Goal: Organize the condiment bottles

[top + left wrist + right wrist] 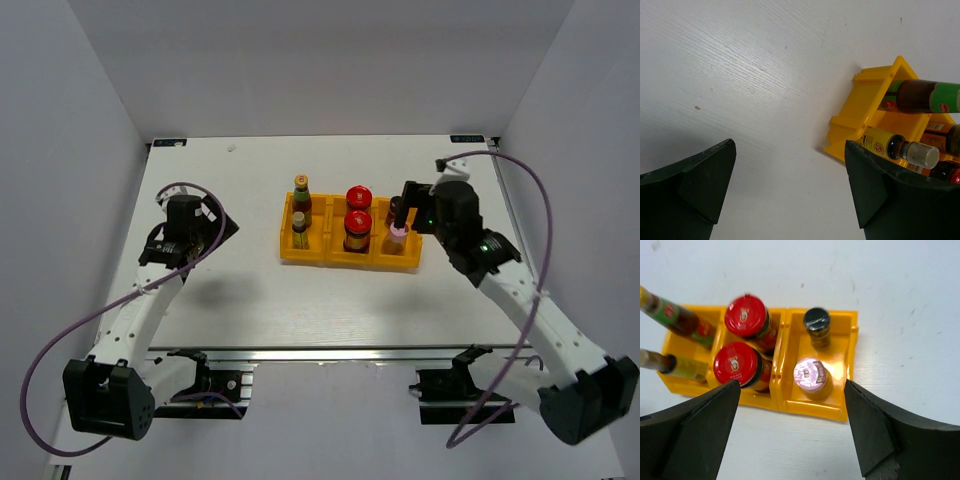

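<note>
A yellow three-compartment tray (318, 256) holds the bottles upright. Two slim bottles (301, 190) (299, 226) stand in the left compartment. Two red-capped jars (359, 197) (357, 223) stand in the middle one. A pink-capped bottle (397, 236) and a black-capped bottle (396, 208) stand in the right one. My right gripper (414, 203) hovers open and empty above the tray's right end; in the right wrist view the pink cap (810, 374) lies between its fingers (792, 432). My left gripper (216, 226) is open and empty over bare table left of the tray (864, 102).
White walls enclose the white table (240, 290) on three sides. In the left wrist view the slim bottles (922, 96) (892, 146) show just beyond the right finger (875, 190). Purple cables loop off both arms near the front edge.
</note>
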Controlling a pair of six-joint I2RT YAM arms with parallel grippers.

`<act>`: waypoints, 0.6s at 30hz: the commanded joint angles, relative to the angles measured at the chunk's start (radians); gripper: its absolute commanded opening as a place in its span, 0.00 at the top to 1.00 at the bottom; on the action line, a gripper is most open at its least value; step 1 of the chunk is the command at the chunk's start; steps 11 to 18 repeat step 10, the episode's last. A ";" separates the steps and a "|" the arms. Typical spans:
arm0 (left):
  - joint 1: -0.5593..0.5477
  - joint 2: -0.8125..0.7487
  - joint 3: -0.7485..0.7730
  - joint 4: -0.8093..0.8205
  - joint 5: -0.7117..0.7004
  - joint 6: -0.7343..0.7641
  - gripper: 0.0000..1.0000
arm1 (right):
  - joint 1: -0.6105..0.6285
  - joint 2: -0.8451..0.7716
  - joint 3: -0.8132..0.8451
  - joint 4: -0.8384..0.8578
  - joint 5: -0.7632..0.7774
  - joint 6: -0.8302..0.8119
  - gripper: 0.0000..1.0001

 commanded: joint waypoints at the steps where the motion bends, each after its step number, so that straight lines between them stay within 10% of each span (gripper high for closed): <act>1: 0.004 -0.061 0.040 -0.003 -0.055 -0.005 0.02 | -0.002 -0.164 -0.041 0.066 0.133 0.023 0.11; 18: 0.003 -0.109 0.044 0.002 -0.096 -0.002 0.02 | -0.002 -0.309 -0.160 0.059 0.325 0.068 0.10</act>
